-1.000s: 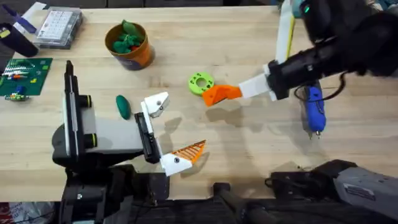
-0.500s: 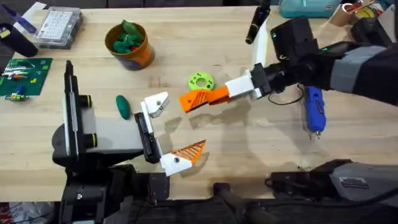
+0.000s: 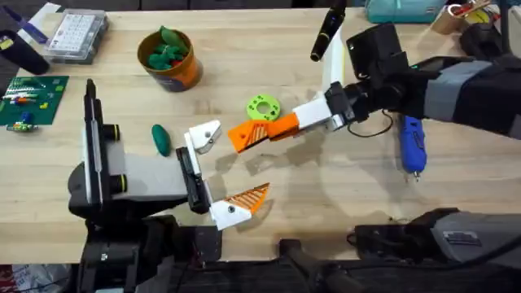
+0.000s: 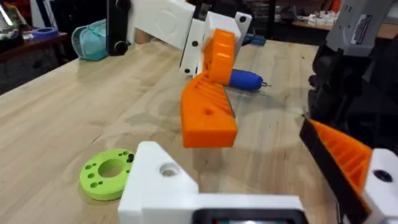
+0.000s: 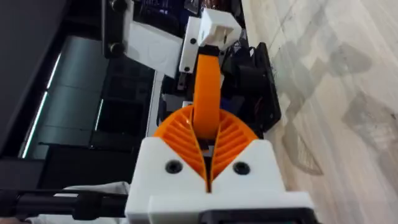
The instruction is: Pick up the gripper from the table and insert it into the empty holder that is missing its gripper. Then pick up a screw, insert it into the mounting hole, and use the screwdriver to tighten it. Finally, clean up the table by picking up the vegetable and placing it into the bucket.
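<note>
Holding the gripper (image 3: 254,132) in my right jaws (image 3: 281,126), pads clamped on its thin ribbed end, thick end leading toward the holder (image 3: 205,135).

- Landmark: the holder, a white bracket on my left arm, its mounting hole (image 4: 167,168) facing up in the left wrist view.
- The gripper: off the bench (image 3: 326,203), in the air just to the right of the holder and near it, not touching. Long axis roughly in line with the holder, thick end nearest. In the right wrist view its narrow edge (image 5: 206,93) points straight at the bracket.
- Right arm: nearer the part, carrying it. Left arm: stationary, presenting the holder. Left jaws (image 3: 220,175): stand wide and empty, one bracket bare, the other bearing its ribbed finger (image 3: 248,198).
- Lime disc (image 3: 262,107): behind the gripper, beyond the holder's right side.
- The vegetable (image 3: 161,138): on the bench left of the holder.
- The bucket (image 3: 171,61): well behind the holder.
- The screwdriver (image 3: 411,146): far right of the holder.

Judgement: insertion is not yet made; the coming move depends on sliding leftward with the axis kept aligned.
</note>
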Tool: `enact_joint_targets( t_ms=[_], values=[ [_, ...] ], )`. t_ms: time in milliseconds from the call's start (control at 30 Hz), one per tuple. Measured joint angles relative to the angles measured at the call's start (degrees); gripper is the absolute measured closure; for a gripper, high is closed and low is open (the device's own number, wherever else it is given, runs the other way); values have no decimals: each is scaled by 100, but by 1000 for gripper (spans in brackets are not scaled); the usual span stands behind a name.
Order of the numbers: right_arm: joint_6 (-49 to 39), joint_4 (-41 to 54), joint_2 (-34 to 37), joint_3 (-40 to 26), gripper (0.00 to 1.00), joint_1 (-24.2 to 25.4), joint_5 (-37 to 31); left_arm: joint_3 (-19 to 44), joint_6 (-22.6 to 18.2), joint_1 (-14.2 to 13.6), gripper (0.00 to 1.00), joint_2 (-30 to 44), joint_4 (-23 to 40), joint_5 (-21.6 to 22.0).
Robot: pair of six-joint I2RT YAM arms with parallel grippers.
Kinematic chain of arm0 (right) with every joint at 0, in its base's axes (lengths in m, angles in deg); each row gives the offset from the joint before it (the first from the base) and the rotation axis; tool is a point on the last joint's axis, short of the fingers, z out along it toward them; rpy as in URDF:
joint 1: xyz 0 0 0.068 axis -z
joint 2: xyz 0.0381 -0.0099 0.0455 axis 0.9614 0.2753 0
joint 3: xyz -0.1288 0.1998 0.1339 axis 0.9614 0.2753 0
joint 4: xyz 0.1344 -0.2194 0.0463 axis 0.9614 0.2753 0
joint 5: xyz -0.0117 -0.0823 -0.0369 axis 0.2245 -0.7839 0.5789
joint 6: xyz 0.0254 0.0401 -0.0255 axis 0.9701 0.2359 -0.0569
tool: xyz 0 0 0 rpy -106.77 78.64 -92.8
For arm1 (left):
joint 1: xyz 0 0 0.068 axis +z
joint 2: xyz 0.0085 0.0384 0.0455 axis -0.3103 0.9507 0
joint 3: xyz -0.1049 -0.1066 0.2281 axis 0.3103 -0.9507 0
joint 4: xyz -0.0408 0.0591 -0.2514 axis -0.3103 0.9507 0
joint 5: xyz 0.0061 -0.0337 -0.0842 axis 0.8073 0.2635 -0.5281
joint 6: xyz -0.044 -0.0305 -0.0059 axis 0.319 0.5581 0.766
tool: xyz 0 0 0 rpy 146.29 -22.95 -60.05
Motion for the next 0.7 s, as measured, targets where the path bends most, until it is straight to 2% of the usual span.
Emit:
enact_joint_targets(
  t_ms=[533,700],
  values=[
    [370,-432,6,0,994,-17,-2,0,0,0,11,0,0,0],
    [580,-742,284,2,994,-189,6,0,0,0,11,0,0,0]
  ],
)
